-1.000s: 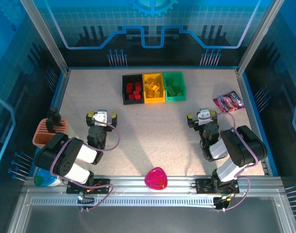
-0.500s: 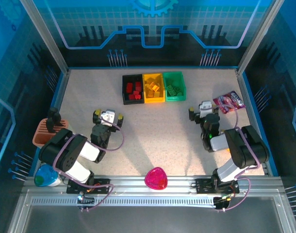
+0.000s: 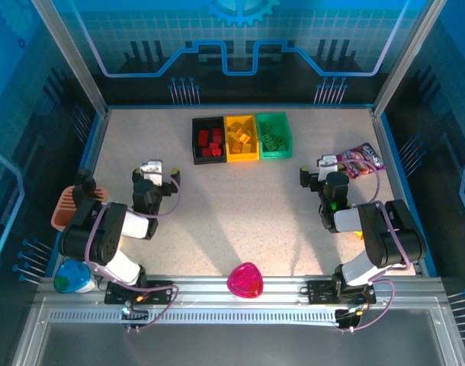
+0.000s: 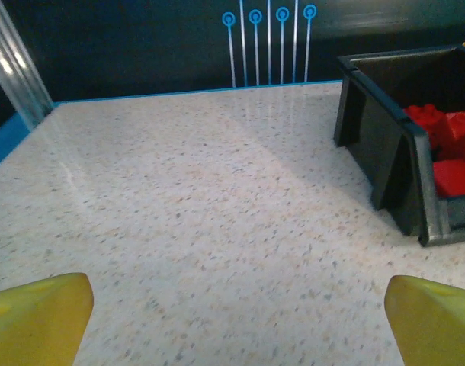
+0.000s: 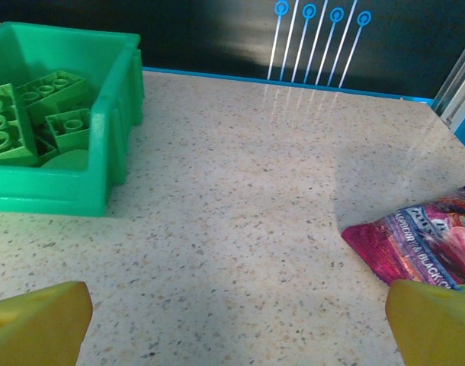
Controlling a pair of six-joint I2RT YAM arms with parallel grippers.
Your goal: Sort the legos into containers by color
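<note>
Both arms crouch low over the table point(image 3: 240, 206) — left gripper point(image 3: 154, 174) and right gripper point(image 3: 324, 168) gaping wide, empty, aimed at its far edge.

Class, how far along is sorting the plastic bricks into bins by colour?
Done: red studded bricks lie in the black plastic bin, yellow bricks in the yellow bin, green bricks in the green bin. In hand: nothing; left gripper and right gripper are open. Left: no loose brick visible, so it looks finished.

Overhead camera looked steeply down from the near side over the whole table point(image 3: 248, 206). Left wrist camera skimmed low, black bin point(image 4: 385, 145) at frame right; right wrist camera likewise, green bin point(image 5: 57, 187) upper left. Both bins appeared overhead too, upper centre.
</note>
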